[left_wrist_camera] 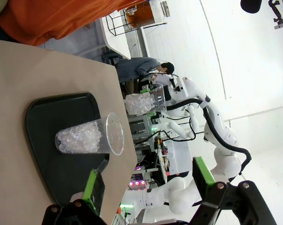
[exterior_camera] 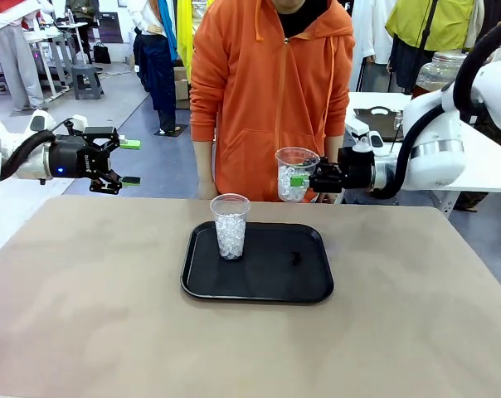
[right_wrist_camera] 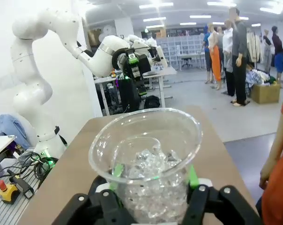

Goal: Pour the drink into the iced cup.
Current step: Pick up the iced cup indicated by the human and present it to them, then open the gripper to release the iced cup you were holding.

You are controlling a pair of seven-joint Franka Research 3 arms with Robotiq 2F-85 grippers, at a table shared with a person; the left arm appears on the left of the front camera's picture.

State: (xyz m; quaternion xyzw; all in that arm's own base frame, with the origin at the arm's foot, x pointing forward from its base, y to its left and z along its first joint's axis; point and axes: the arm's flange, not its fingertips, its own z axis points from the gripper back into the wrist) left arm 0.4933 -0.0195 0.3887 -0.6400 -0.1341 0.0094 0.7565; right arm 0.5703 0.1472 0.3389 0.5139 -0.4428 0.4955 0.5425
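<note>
R gripper [exterior_camera: 299, 179], clamped on an upright clear cup [exterior_camera: 294, 161] of what looks like ice, hangs at approx. 2 o'clock above the iced cup [exterior_camera: 231, 225] standing at the tray's [exterior_camera: 263, 290] 10 o'clock corner, mid-surface [exterior_camera: 85, 315], while L gripper [exterior_camera: 130, 162], jaws open, idles farther off at 10 o'clock.
</note>
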